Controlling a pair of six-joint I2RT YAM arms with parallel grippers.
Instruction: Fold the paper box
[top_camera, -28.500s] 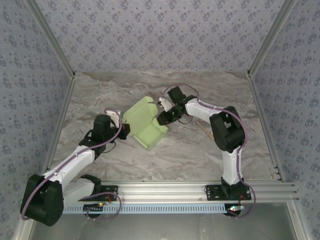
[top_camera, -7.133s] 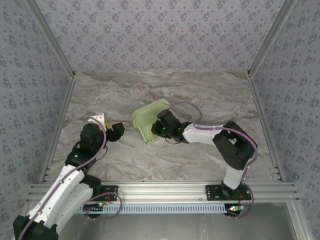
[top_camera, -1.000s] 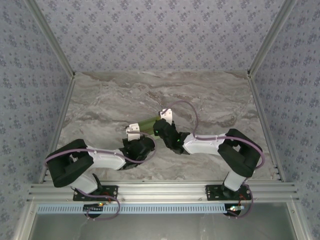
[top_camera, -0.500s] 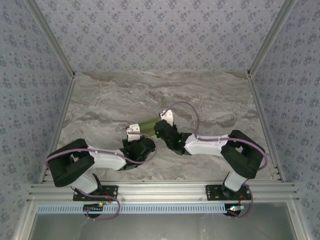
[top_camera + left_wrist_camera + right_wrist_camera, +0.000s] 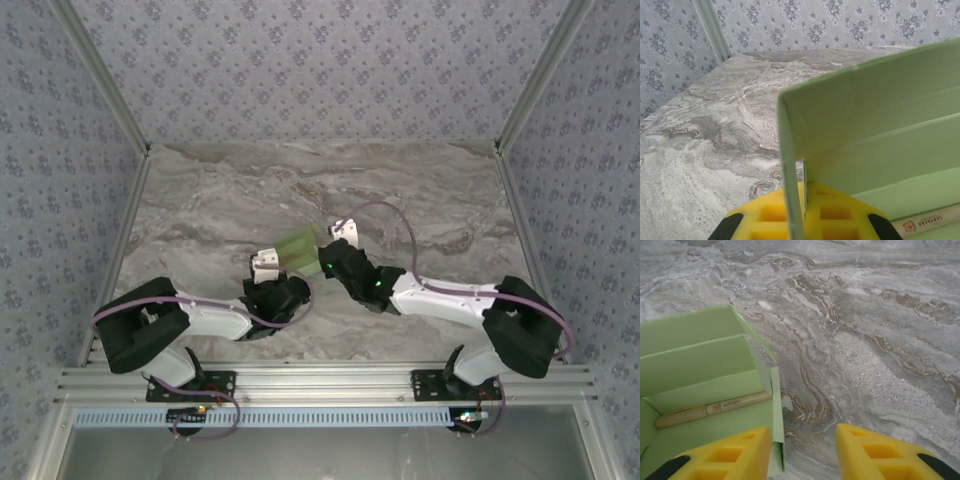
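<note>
Mid grey marbled table (image 5: 200,200), from above: noted pale lime-green thin-card paper box (image 5: 295,246) between left gripper (image 5: 270,266) and right gripper (image 5: 328,250), close to both.

From left wrist: found left gripper (image 5: 804,210) clamped tight on one wall of paper box (image 5: 865,140); spotted thin tan wooden stick (image 5: 927,222) inside.

From right wrist: found right gripper (image 5: 802,452) spread apart, gripping nothing, straddling paper box (image 5: 700,365) side wall; logged wooden stick (image 5: 710,410) flat on box floor.

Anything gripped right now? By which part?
Left gripper pinches the paper box by a wall's thin edge, near a corner. Right gripper is open, holding nothing.
</note>
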